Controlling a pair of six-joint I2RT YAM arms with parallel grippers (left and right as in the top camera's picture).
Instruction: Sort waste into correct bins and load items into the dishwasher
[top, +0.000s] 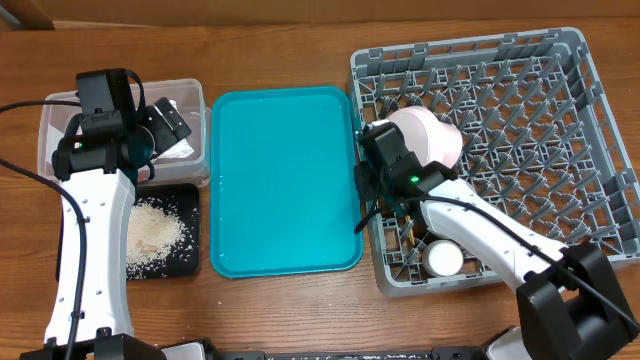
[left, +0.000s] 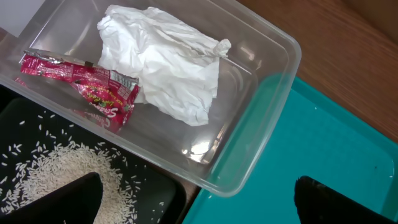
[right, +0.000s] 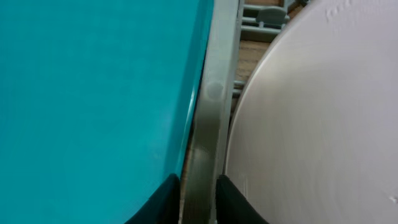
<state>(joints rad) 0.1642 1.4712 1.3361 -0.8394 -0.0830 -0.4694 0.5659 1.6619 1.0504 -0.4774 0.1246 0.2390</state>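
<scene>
Right wrist view puts the right gripper (right: 198, 205) directly over the left wall of the grey dish rack (right: 208, 124). Its two dark fingertips (right: 239, 202) stand close together with that wall showing in the narrow gap between them, the teal tray (right: 93, 93) to one side and the pale pink plate (right: 323, 124) to the other. Whether the jaws pinch the wall or only straddle it from above I cannot tell, but the plate lies outside the gap and is not held. In the overhead view the plate stands tilted among the pegs near the rack's left edge, just beside the gripper, and a small cream cup (top: 443, 259) sits further down in the same rack. The step in hand looks like gripping the rack's wall to shift the rack. Doing it well means checking that the jaws hold the wall firmly, then shifting the rack gently. A rough pull risks nudging the plate over or dragging the rack against the tray. The left gripper (left: 199, 202) hangs spread wide and holds nothing, above the clear tub (left: 273, 93). The crumpled napkin (left: 161, 62) and red sauce packet (left: 87, 87) lie in that tub, and the rice (left: 56, 168) is heaped on the black tray (left: 155, 196) beside it. That arm does best to keep out of the way.
</scene>
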